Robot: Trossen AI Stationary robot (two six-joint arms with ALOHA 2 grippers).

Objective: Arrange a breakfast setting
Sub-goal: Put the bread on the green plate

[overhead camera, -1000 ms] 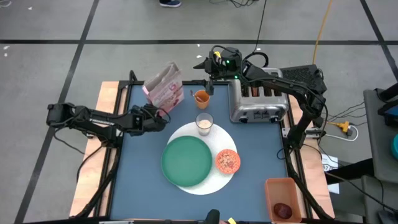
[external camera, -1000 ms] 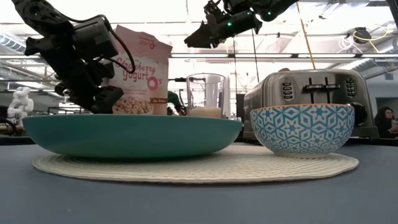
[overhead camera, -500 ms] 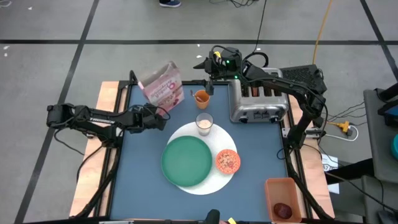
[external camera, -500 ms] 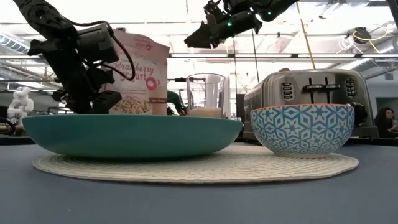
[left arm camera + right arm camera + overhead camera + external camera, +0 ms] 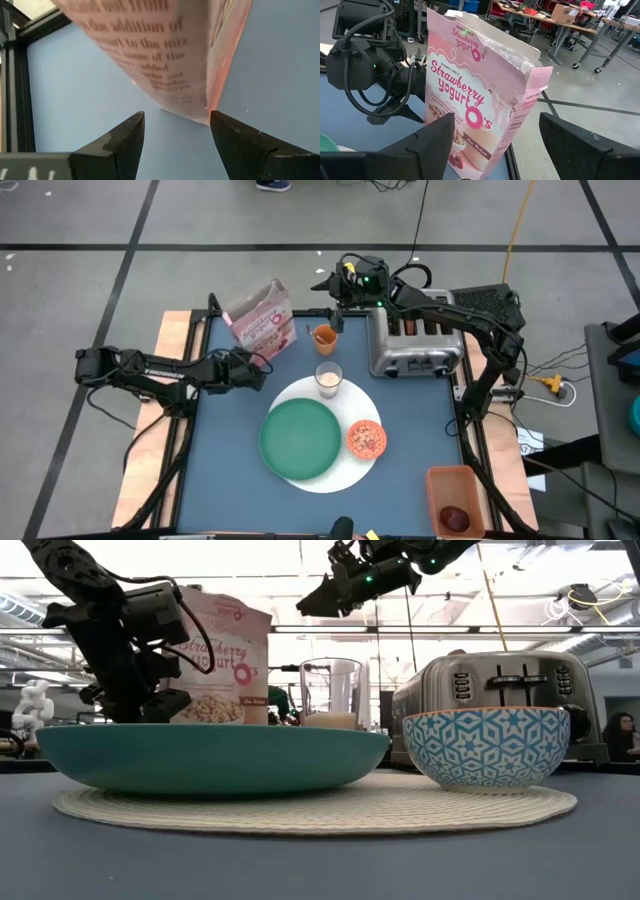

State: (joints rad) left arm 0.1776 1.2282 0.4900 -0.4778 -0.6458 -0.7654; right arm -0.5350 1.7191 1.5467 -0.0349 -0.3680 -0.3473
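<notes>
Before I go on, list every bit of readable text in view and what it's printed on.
"TRADER JOE'S", "Strawberry yogurt O's": front of the pink cereal box.
"added", "the addition of", "to the mix": fragments on the box's side panel, left wrist view; the rest is blurred.
Small line low on the box front: unreadable.
Toaster: no legible text.

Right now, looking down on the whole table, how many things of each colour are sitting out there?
Orange: 3 - cup, patterned bowl, bin
Green: 1 - plate
White: 2 - round mat, milk glass
Pink: 1 - cereal box
Silver: 1 - toaster
Dark red: 1 - fruit in the bin
Total: 9
</notes>
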